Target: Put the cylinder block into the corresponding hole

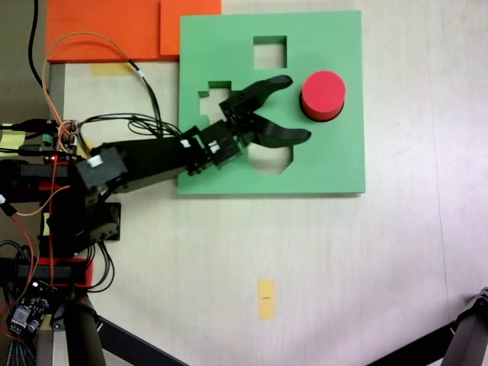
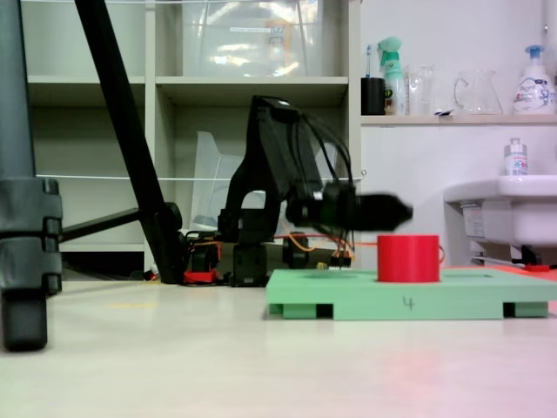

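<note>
I see the cylinder block (image 1: 322,94) as a short red drum with a flat round top, standing upright on the green foam board (image 1: 335,164) near its right edge in the top-down fixed view. It seems to sit over the round hole, though I cannot tell how deep. The square cut-out (image 1: 270,52) lies open, and the arm partly covers the others. My claw (image 1: 300,107) is partly open, holding nothing, its tips just left of the block. The low fixed view shows the block (image 2: 408,258) rising above the board (image 2: 365,296) on the desk (image 2: 218,357), with the claw (image 2: 396,210) blurred above it.
</note>
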### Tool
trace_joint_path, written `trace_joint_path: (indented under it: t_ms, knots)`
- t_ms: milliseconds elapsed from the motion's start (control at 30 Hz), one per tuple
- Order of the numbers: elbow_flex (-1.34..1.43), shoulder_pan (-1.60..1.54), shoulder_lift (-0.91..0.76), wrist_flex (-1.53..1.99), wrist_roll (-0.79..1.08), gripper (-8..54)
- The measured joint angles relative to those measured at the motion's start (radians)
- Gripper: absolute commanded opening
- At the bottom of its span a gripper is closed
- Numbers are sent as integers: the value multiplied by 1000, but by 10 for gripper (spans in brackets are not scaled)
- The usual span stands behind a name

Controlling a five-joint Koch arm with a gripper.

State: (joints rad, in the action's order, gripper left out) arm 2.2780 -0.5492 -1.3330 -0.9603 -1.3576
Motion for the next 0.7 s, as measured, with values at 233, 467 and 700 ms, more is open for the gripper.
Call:
trace_joint_path:
  t_ms: [233, 467, 700]
  knots:
    - [206, 89, -578, 598, 502, 356]
    - [347, 305, -913, 940, 916, 358]
    - [511, 451, -914, 1129, 1149, 367]
